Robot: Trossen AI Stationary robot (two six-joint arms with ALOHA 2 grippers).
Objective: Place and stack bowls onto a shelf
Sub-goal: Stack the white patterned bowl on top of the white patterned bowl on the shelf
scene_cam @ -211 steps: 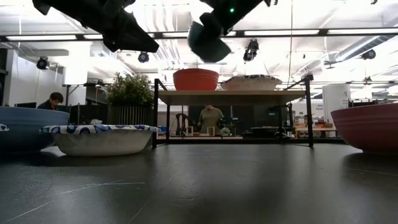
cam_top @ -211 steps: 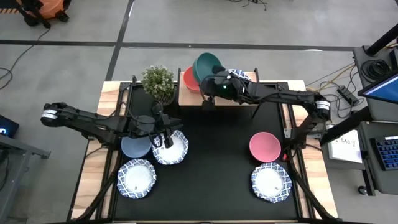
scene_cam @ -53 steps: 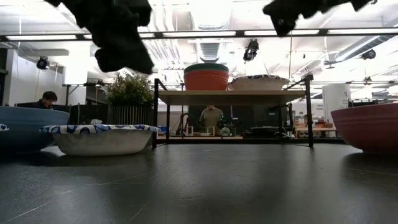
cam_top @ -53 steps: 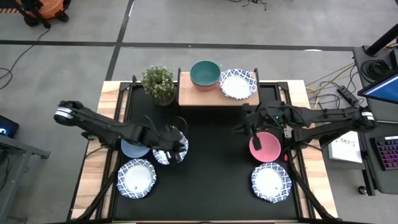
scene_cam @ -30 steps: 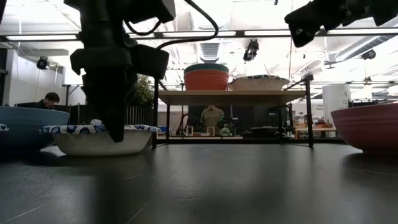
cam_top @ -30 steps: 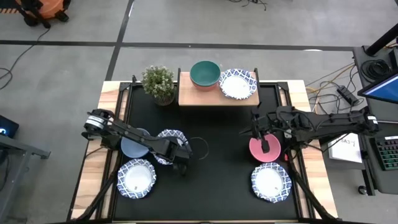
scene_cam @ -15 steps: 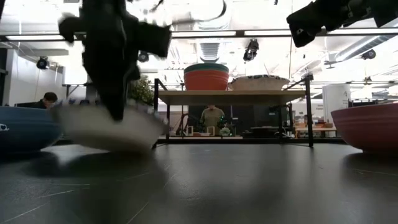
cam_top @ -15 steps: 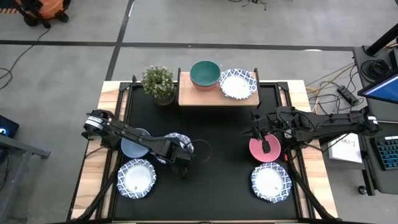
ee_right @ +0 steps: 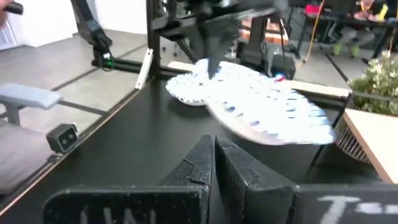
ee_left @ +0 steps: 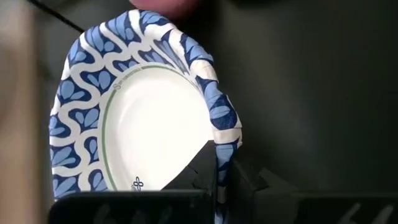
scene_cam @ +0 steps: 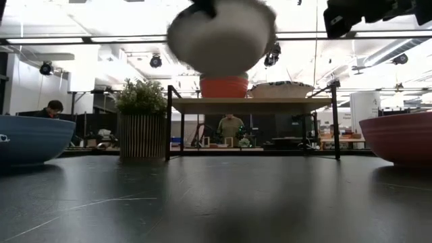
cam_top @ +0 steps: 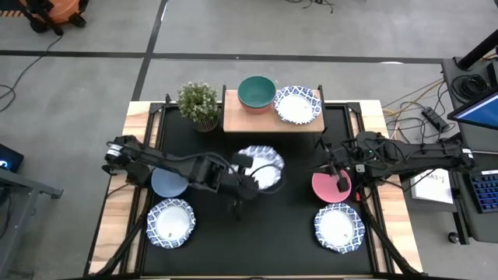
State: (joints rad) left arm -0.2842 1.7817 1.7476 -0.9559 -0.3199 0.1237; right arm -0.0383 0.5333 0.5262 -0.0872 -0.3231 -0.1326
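Observation:
My left gripper (cam_top: 247, 180) is shut on a white bowl with a blue patterned rim (cam_top: 262, 166), which hangs high above the table's middle (scene_cam: 219, 34). My right gripper (cam_top: 341, 181) hovers shut over the pink bowl (cam_top: 327, 189). The shelf (cam_top: 241, 120) at the far edge carries a green bowl (cam_top: 257, 91) nested in a red one (scene_cam: 223, 88), with a patterned bowl (cam_top: 297, 105) beside them. A grey-blue bowl (cam_top: 167, 185) and two more patterned bowls (cam_top: 171, 223) (cam_top: 339, 227) rest on the mat. My left gripper pinches the patterned bowl's rim (ee_left: 225, 146), one finger (ee_left: 196, 171) inside the bowl and the other outside. The fingers meet the rim on the side toward the table's near-left. The bowl is lifted clear of the table, tilted.
A potted plant (cam_top: 198, 103) stands left of the shelf at the far edge. The black mat (cam_top: 280, 225) is bare between the near bowls. People show in the room beyond the table (scene_cam: 229, 128).
My left gripper has shut on the patterned bowl's rim and lifted the bowl off the mat. It has carried it up, toward the table's right and far edge, toward the shelf. The bowl tipped as it rose.

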